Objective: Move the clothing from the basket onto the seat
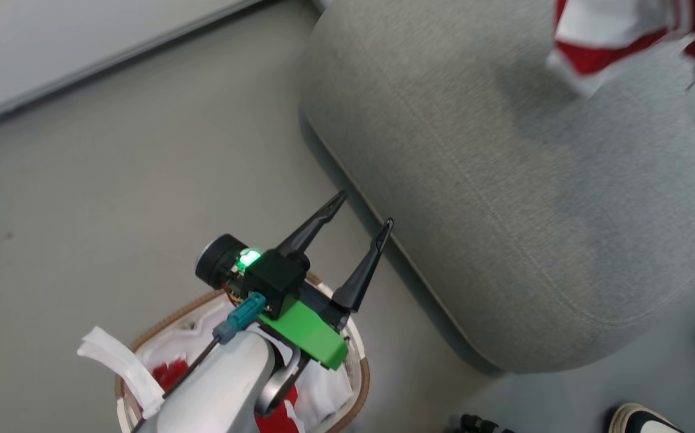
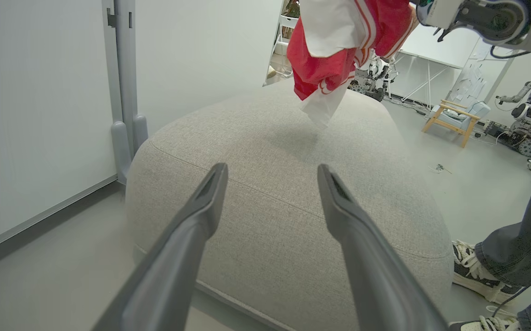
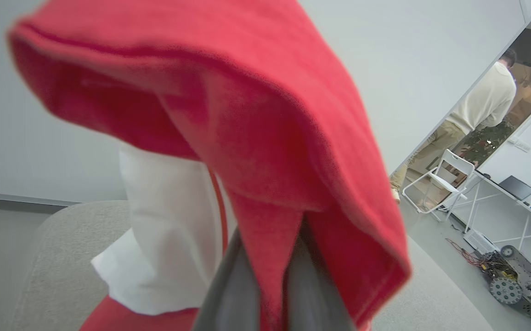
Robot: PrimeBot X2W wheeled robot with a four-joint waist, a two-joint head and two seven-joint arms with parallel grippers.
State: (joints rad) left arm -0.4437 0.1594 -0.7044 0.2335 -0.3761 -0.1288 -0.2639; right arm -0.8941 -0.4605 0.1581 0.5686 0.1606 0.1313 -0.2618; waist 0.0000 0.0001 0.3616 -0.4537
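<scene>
Head view, lower left: basket [image 1: 364, 376] with a brown woven-look rim sits on the grey floor [image 1: 113, 180] near the seat's corner. Bunched inside it is clothing [image 1: 170, 373], bright red with white patches, partly hidden by the pale forearm. Left end effector [image 1: 365, 209] is above the basket's far rim, fingers spread wide with nothing between them, pointing at the seat edge. The seat [image 1: 504, 180] is a big light grey fabric cushion with rounded edges and a stitched seam. Upper right: red garment [image 1: 600, 57] hangs over the seat's far part and casts a shadow on it. It has white panels and white stripes, and its lowest tip is white. Right end effector [image 3: 274, 276] is clamped on the red garment, with fabric draped over both fingers. Far right: a person's shoes [image 1: 642, 418] on the floor just beside the seat.
</scene>
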